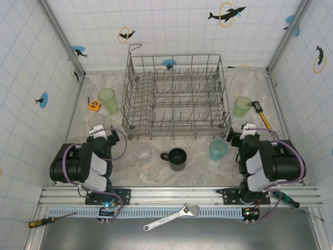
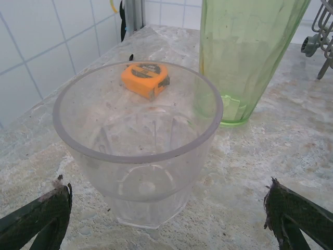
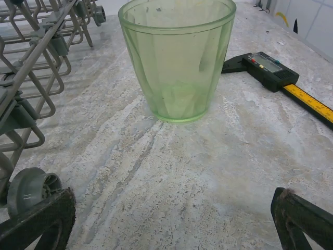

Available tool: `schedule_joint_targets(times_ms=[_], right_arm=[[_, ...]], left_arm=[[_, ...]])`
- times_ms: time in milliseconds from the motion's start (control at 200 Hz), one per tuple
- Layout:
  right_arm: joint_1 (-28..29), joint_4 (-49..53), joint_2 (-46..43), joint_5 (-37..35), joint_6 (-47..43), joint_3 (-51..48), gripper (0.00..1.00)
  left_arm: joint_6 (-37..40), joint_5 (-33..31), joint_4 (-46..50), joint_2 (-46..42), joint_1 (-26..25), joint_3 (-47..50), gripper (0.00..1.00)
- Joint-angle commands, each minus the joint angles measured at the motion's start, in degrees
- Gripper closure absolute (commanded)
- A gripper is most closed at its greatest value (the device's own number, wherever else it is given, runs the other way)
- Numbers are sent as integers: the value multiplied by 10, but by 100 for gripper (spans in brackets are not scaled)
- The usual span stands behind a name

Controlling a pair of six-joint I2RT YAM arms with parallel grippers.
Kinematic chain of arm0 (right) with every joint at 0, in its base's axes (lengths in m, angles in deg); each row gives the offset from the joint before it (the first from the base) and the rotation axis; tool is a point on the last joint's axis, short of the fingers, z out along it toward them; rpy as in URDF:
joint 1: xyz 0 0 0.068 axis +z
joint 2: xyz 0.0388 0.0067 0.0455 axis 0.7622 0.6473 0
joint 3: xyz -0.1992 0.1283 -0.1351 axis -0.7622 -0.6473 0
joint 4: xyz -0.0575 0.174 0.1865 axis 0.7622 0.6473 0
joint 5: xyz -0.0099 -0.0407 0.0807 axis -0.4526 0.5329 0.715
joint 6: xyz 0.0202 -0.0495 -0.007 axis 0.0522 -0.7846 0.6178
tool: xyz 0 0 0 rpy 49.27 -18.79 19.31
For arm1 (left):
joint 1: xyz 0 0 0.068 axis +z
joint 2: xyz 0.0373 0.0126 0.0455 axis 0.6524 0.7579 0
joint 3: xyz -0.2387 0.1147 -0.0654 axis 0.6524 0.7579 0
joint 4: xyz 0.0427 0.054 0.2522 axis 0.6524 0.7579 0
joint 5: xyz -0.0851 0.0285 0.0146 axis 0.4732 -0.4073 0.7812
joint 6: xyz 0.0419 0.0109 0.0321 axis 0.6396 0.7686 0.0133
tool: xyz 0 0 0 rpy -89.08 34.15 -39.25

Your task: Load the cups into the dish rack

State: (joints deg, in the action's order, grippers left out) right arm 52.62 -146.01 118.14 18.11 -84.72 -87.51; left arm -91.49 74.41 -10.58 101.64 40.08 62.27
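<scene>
Top view: rack (image 1: 177, 96) is empty, nothing loaded. All cups stand on the worktop (image 1: 203, 169): left green cup (image 1: 108, 100) beside the rack's left end, right green cup (image 1: 241, 107) beside its right end, and clear cup (image 1: 144, 152), mug (image 1: 177, 159) and teal cup (image 1: 218, 150) in front of it.

Left wrist: left fingers (image 2: 44, 213) are wide apart, either side of a near clear cup (image 2: 138, 151), not touching it. Tape measure (image 2: 145, 79) and the left green cup are behind it.

Right wrist: right fingers (image 3: 39, 224) are wide apart and hold nothing. The right green cup stands ahead, apart from them. Rack wire is at left, caliper (image 3: 265, 67) at right.

Judged: task is at the start, every cup left to load.
</scene>
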Motion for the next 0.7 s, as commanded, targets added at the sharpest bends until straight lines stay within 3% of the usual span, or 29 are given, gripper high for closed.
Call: schedule_joint_targets(times_ms=[0, 696], right_arm=[[0, -5, -4, 6, -8, -4, 1], [-10, -3, -4, 28, -2, -3, 1]], left_arm=[[7, 5, -1, -6, 4, 11, 2], [7, 6, -2, -6, 4, 11, 2]])
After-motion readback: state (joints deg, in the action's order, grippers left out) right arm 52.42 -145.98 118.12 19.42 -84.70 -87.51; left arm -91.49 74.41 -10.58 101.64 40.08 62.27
